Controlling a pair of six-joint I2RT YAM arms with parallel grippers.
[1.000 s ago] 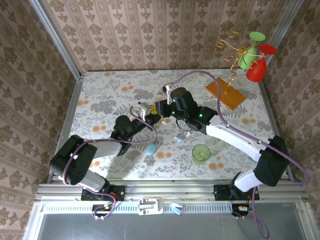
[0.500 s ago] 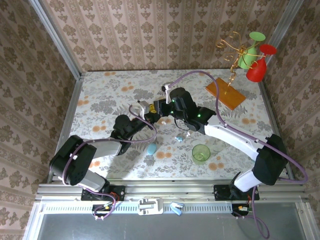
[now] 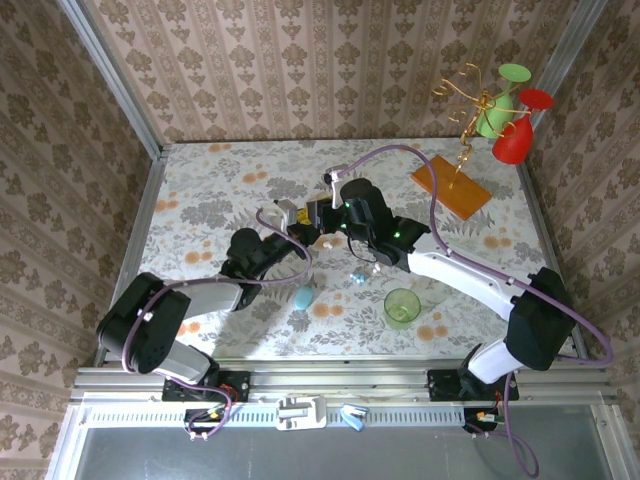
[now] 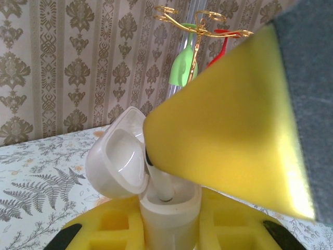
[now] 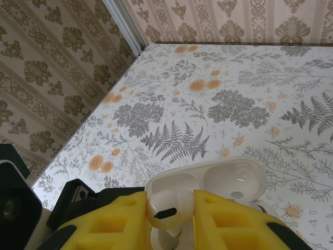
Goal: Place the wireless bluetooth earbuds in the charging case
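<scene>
Gripping the open case [image 4: 117,161]: left gripper [image 4: 169,229] clamped on its base | right gripper [image 5: 170,221] closed on a white earbud [image 5: 165,200] | earbud stem pointing down into the case well.

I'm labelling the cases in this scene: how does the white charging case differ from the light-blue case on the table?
The white charging case is gripped in the left claw; the light-blue case lies free on the table. The white case's lid stands open; the light-blue case looks shut. Both are small rounded pebble shapes.
</scene>
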